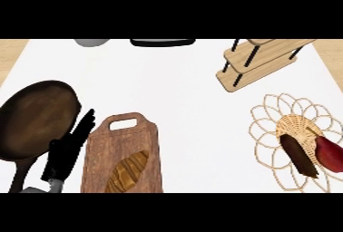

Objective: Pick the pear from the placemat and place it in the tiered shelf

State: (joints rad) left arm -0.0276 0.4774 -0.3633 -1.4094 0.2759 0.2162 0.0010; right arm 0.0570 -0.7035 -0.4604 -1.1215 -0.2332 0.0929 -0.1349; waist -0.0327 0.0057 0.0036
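Black left hand, slim black fingers, grey forearm.

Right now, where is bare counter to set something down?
Widest free patch: between the cutting board, the placemat and the tiered shelf. Crowded at left, where the left hand lies between the pan and the board.

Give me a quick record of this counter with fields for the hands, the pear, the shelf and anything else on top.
left hand: open, fingers straight, between pan and board
right hand: not in view
pear: red, on the woven placemat, partly cut off by view's right edge
tiered shelf: wooden, upper right, nothing seen on it
others: dark pan; cutting board with bread
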